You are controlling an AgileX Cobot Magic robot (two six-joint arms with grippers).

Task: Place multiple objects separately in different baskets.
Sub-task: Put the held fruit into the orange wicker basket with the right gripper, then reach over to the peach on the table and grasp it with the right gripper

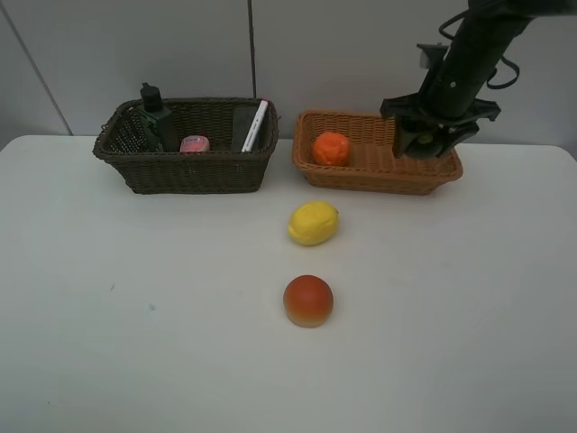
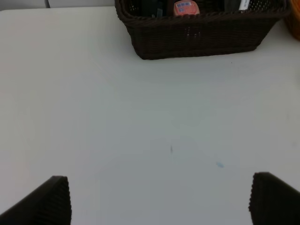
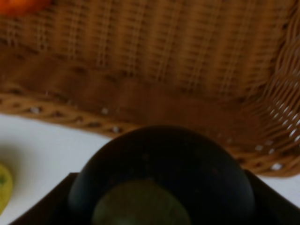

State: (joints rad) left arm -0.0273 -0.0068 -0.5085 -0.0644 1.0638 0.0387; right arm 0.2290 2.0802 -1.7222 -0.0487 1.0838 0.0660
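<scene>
A white surface (image 1: 135, 361) carries a dark brown wicker basket (image 1: 194, 173) and an orange-tan wicker basket (image 1: 379, 182) side by side, just apart. In front lie a yellow lemon (image 1: 313, 223) and a red-orange fruit (image 1: 308, 300), not touching.

Overhead cam sits high out front, angled down over the whole worktop (image 1: 135, 361) toward the back wall (image 1: 361, 45). Left wrist cam hangs low, looking across bare worktop to the dark brown basket (image 2: 197, 35), a fair way off. Right wrist cam is jammed right up against the light orange-tan basket (image 3: 154, 61), with the dark mangosteen (image 3: 161, 173) hogging the foreground. Overhead shares one basket with each wrist cam.
</scene>
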